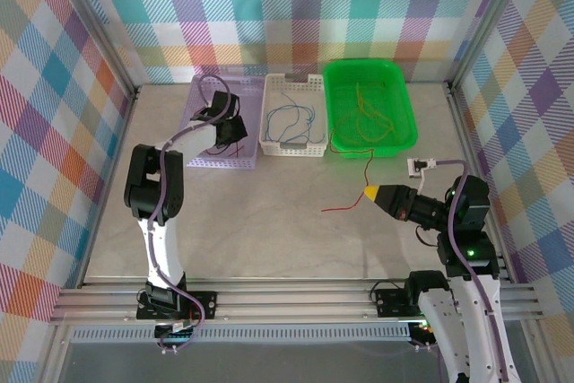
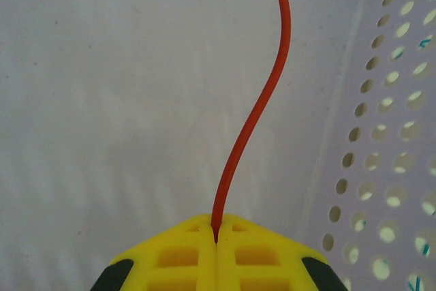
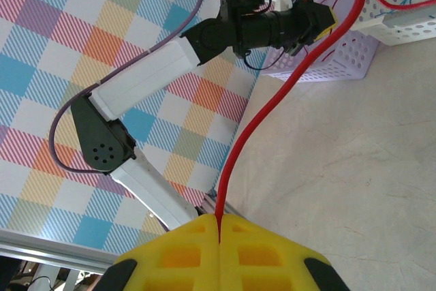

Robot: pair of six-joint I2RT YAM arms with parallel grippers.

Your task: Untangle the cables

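Pulling slowly is advised, as one thin red wire (image 2: 262, 107) is pinched by the left tool (image 2: 216, 231) inside the purple holed plastic basket (image 2: 368, 175), and another red wire (image 3: 272, 100) by the right tool (image 3: 219, 221) above the grey table (image 1: 269, 221).

Plaid walls (image 1: 269, 6) enclose a pale, perhaps stone-patterned table (image 1: 269, 230).

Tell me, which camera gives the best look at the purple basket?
The top external view: it shows the purple basket nearly whole from above, beside the white basket. The left wrist view gives a close-up of its floor and perforated wall; the right wrist view catches part of an outer wall.
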